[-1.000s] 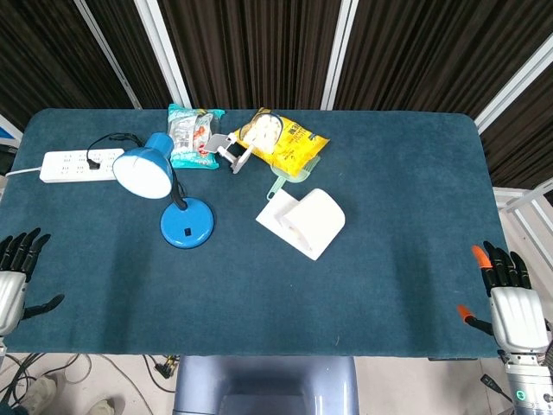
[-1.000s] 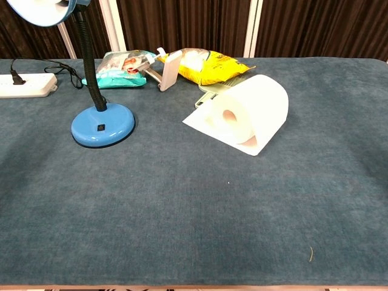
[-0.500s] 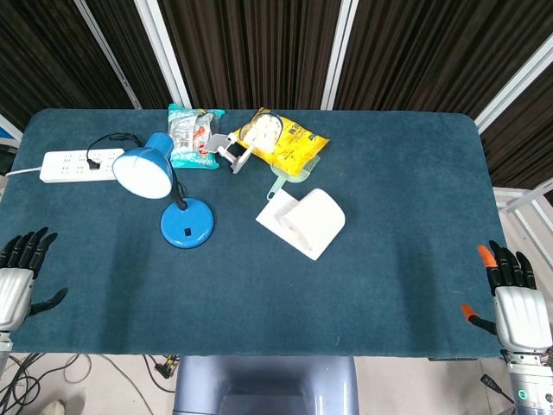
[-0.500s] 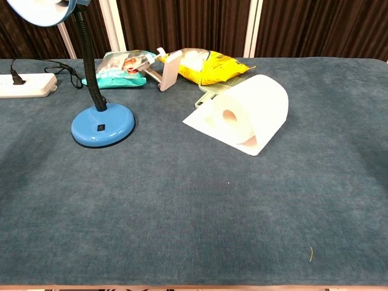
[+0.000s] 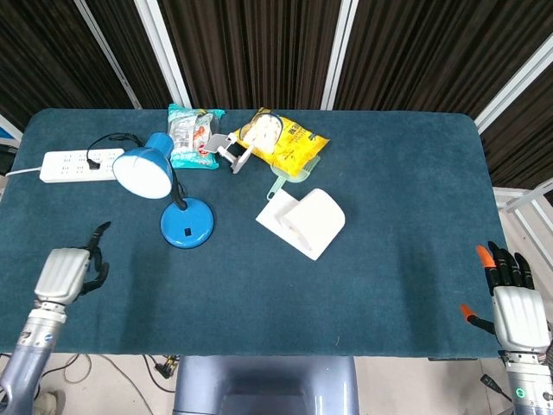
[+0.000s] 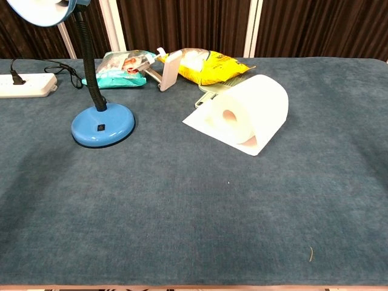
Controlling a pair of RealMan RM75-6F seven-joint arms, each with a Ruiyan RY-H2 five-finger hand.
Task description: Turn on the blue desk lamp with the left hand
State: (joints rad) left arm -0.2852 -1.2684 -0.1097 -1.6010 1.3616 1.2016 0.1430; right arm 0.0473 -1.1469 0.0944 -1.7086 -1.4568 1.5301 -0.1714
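Observation:
The blue desk lamp stands left of the table's middle, with its round base (image 5: 187, 223) and a small black switch (image 6: 100, 128) on top of the base. Its shade (image 5: 143, 172) leans toward the left on a black gooseneck (image 6: 88, 66). My left hand (image 5: 66, 273) hovers over the front-left of the table, well to the left of and nearer than the base. Most of its fingers are curled in and one points forward; it holds nothing. My right hand (image 5: 518, 309) sits at the front-right table edge with fingers apart and empty. Neither hand shows in the chest view.
A white power strip (image 5: 76, 164) with the lamp's plug lies at the back left. Behind the lamp are a teal snack packet (image 5: 191, 137), a yellow snack bag (image 5: 281, 138) and a white clip-like object (image 5: 235, 151). A toilet paper roll (image 5: 307, 222) lies at centre.
My left hand has moved from the table's left edge inward and forward over the cloth, turning and curling its fingers. The right hand barely shifted. The lamp has not moved.

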